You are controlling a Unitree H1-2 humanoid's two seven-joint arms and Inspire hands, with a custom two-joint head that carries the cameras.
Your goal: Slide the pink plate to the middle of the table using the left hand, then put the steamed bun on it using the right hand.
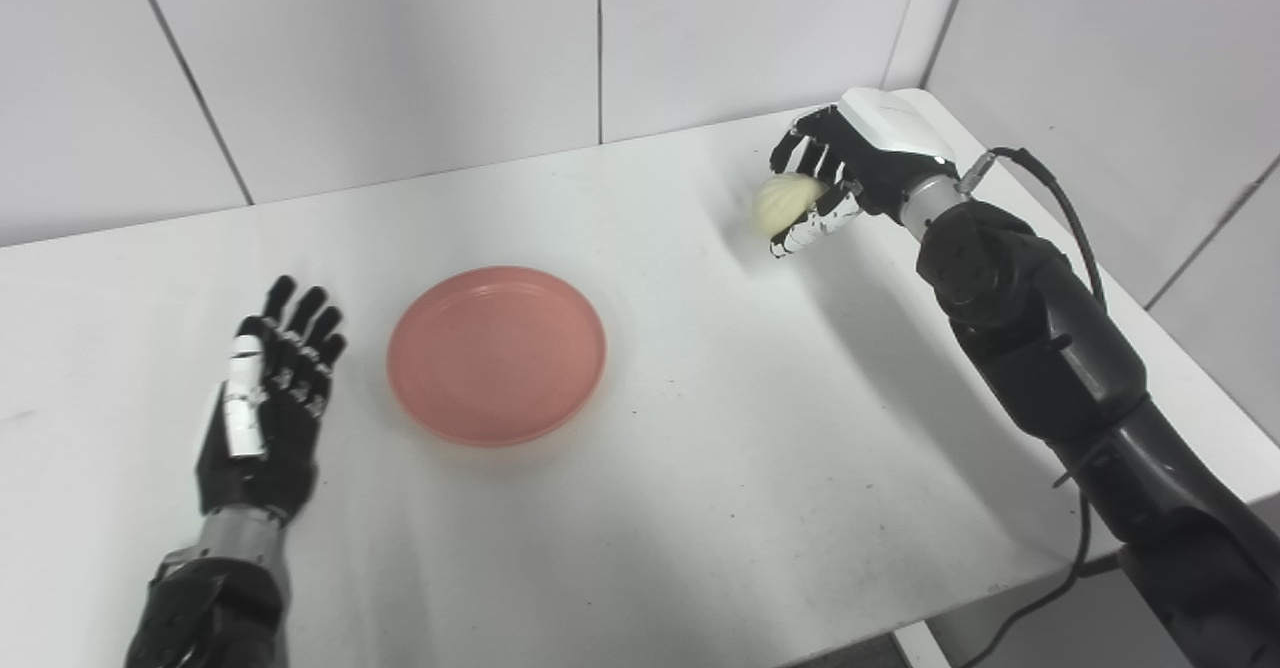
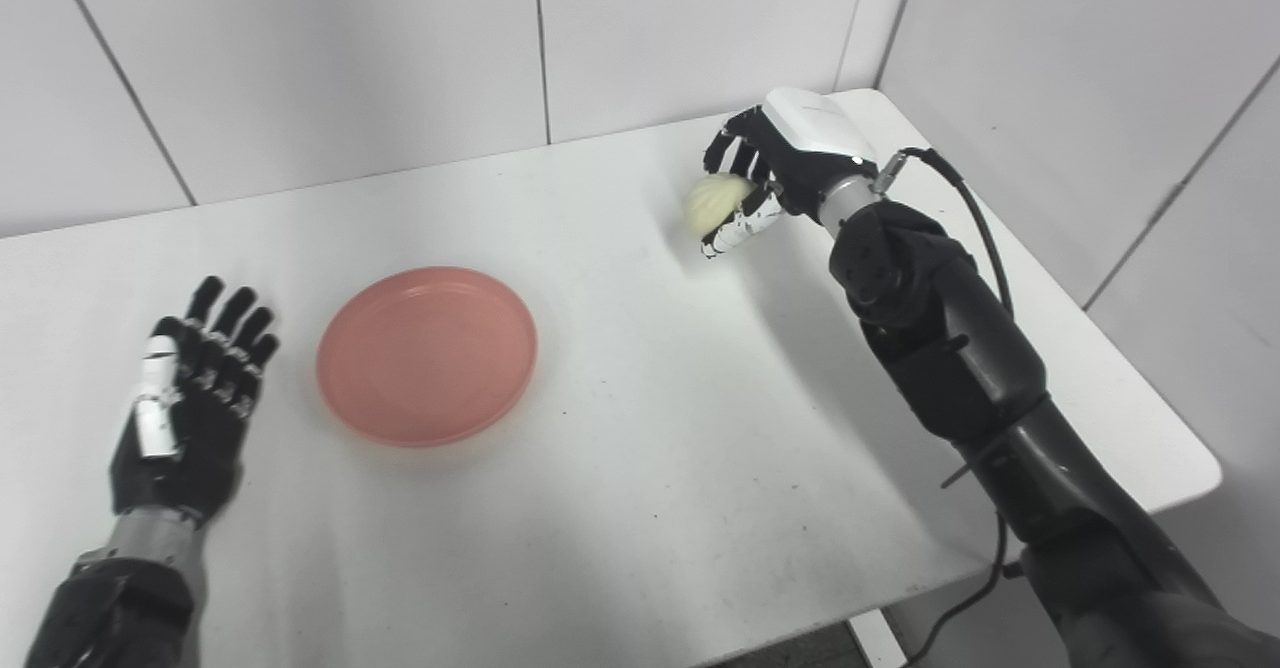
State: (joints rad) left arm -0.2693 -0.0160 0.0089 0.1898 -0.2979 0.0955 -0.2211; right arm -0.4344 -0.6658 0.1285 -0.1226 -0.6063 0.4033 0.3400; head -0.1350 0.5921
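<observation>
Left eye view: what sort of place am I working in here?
Probably a lab or test cell, not a kitchen: a bare white table boxed in by plain white panel walls, with only a pink plate and the steamed bun that the right hand holds.

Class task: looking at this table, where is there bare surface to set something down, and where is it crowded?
Bare table lies between the pink plate and the right arm, along the near edge, and behind the plate toward the wall. It is tighter on the left, where the open left robot hand lies beside the plate, and at the far right corner, where the right robot hand holds the steamed bun.
</observation>
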